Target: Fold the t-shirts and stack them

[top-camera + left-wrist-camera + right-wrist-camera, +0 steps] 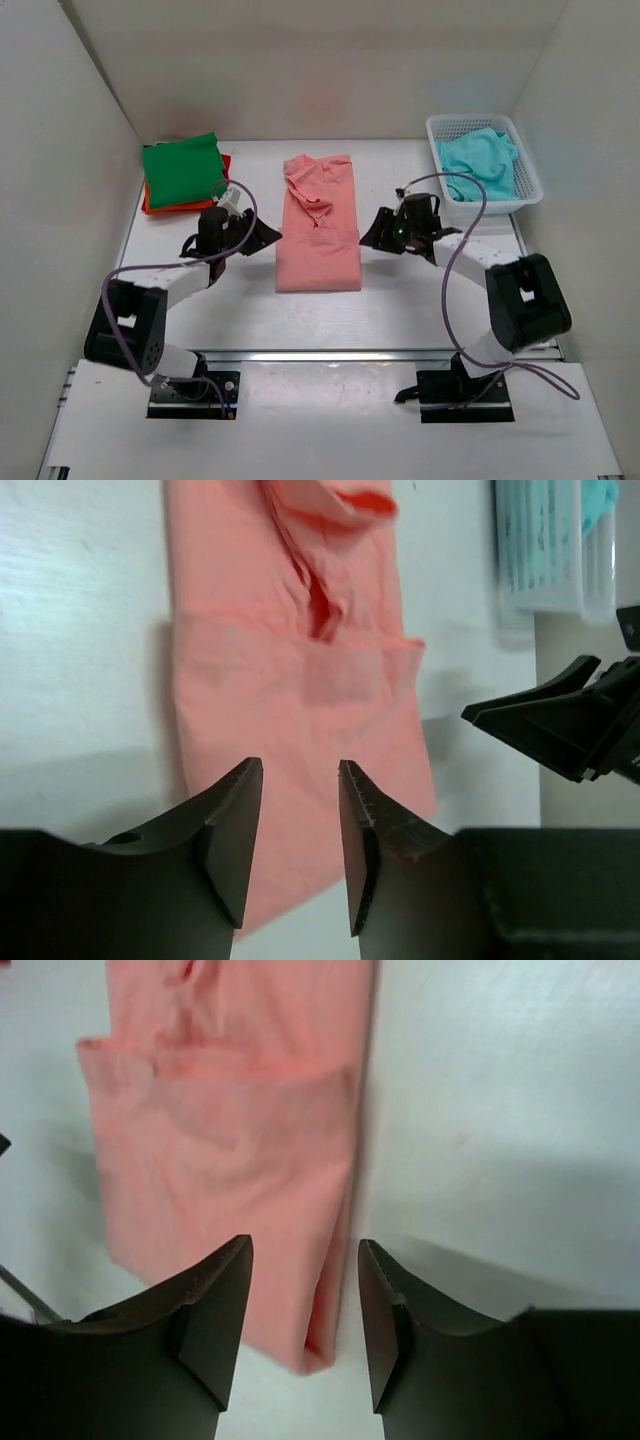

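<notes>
The salmon pink t-shirt [318,225] lies in the middle of the table, folded into a long strip, collar at the far end. It also shows in the left wrist view [300,670] and the right wrist view [225,1110]. My left gripper [268,236] is open and empty, just left of the strip [300,770]. My right gripper [370,232] is open and empty, just right of it [305,1250]. A folded green t-shirt [182,170] lies on a folded orange-red t-shirt [150,204] at the far left. The turquoise t-shirt [480,160] is crumpled in the basket.
The white plastic mesh basket [530,180] stands at the far right; it also shows in the left wrist view [555,560]. White walls close in the table on the left, back and right. The right gripper shows in the left wrist view [560,720].
</notes>
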Robot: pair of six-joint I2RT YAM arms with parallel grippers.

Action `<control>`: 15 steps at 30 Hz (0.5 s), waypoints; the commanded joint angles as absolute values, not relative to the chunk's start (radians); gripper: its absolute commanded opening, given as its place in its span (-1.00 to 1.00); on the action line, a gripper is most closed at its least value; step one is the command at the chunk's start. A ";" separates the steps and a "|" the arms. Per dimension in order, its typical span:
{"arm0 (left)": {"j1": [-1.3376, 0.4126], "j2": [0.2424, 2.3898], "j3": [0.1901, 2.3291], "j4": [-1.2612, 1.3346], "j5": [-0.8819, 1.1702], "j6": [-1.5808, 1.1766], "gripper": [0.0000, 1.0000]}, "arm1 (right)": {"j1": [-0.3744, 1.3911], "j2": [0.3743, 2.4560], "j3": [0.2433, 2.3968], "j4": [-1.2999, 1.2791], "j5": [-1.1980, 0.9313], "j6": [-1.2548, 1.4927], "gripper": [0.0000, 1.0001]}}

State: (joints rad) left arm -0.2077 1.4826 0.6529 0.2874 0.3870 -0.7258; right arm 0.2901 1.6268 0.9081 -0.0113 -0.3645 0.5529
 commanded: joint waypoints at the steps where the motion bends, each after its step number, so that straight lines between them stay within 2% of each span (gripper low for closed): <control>1: -0.274 1.338 0.560 0.246 0.365 -0.672 -0.07 | 0.397 1.478 0.768 0.067 -0.252 0.624 -0.12; 4: -0.357 1.203 0.430 0.164 0.234 -0.664 0.14 | 0.478 1.360 0.623 0.084 -0.168 0.708 -0.12; 7: -0.469 1.030 0.278 0.138 0.045 -0.734 0.08 | 0.573 1.266 0.498 0.119 -0.083 0.803 -0.09; 8: -0.491 0.996 0.221 0.167 0.003 -0.785 0.09 | 0.592 1.240 0.462 0.121 -0.042 0.834 -0.01; 10: -0.489 0.915 0.151 0.219 -0.033 -0.836 0.05 | 0.626 1.229 0.431 0.153 -0.022 0.868 0.01; 15: -0.491 0.978 0.152 0.290 -0.037 -0.802 0.14 | 0.621 1.296 0.411 0.207 -0.066 0.881 0.03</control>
State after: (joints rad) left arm -0.4866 0.9428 0.1230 0.2031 0.0273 -0.7940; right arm 0.6197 1.2644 0.4114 0.1169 -0.1070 0.8394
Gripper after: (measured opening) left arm 0.563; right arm 0.515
